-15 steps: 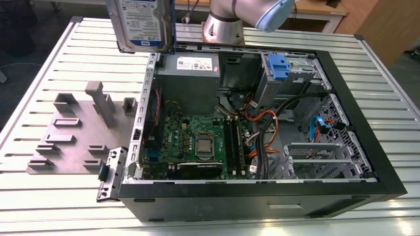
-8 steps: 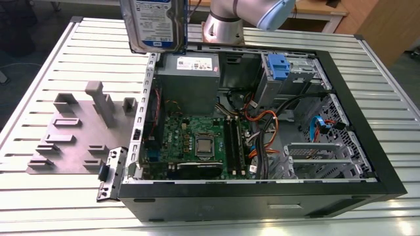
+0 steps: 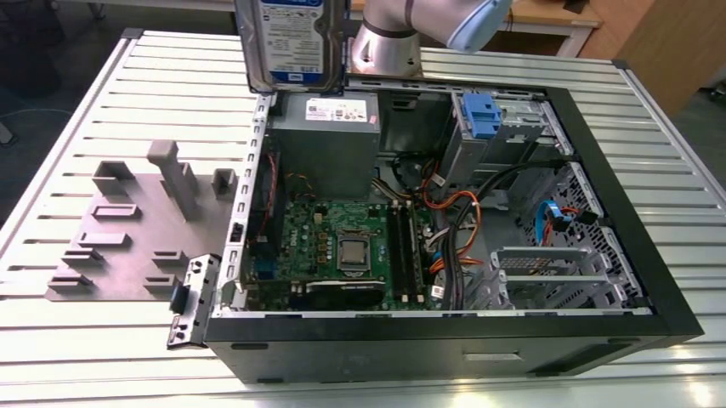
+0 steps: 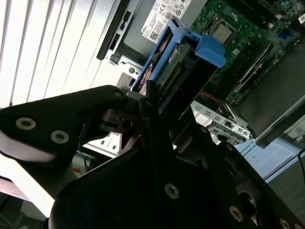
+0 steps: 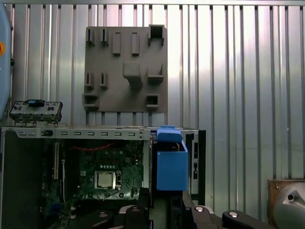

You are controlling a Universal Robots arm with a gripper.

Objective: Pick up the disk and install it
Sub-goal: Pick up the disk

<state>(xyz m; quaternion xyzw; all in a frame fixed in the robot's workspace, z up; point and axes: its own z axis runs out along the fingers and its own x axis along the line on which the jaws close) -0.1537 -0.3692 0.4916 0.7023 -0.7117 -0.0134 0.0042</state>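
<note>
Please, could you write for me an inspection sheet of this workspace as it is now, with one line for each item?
Surface: slatted metal table carrying an open computer case and a grey fixture plate.
Job's things: the disk, in its blue carrier, is held aloft and not installed.
Clutter: a loose metal bracket beside the case, on the exterior view's left.
Grippers: the gripper is part open, holding the disk's end.
Cables: orange and black cables inside the case, between the motherboard and the drive cage; another blue drive carrier sits above them.
Surroundings: wooden furniture behind the table; no person seen.
</note>
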